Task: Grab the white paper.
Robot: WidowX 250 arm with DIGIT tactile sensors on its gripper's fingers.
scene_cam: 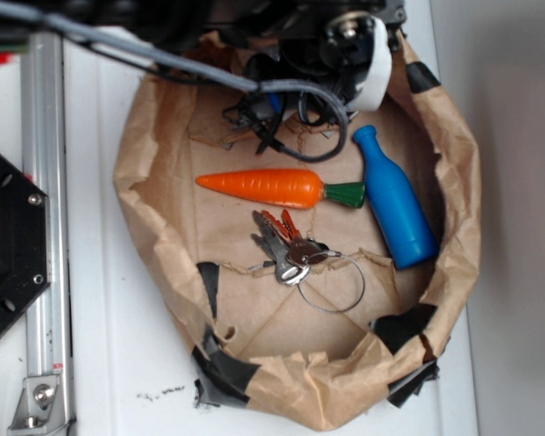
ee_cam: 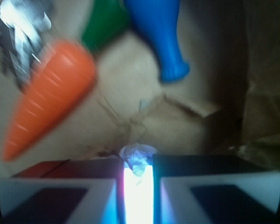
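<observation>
In the exterior view, the robot arm was at the top of the frame, over the brown paper lining. The carrot, blue bottle and keys lay in the middle.

In the wrist view, the gripper at the bottom was squeezed nearly together on the white paper.

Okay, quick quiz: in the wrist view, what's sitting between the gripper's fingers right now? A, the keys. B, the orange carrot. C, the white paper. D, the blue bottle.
C: in the wrist view the white paper sits in the narrow gap of the gripper, while the carrot, bottle and keys lie farther off on the brown paper lining.
</observation>
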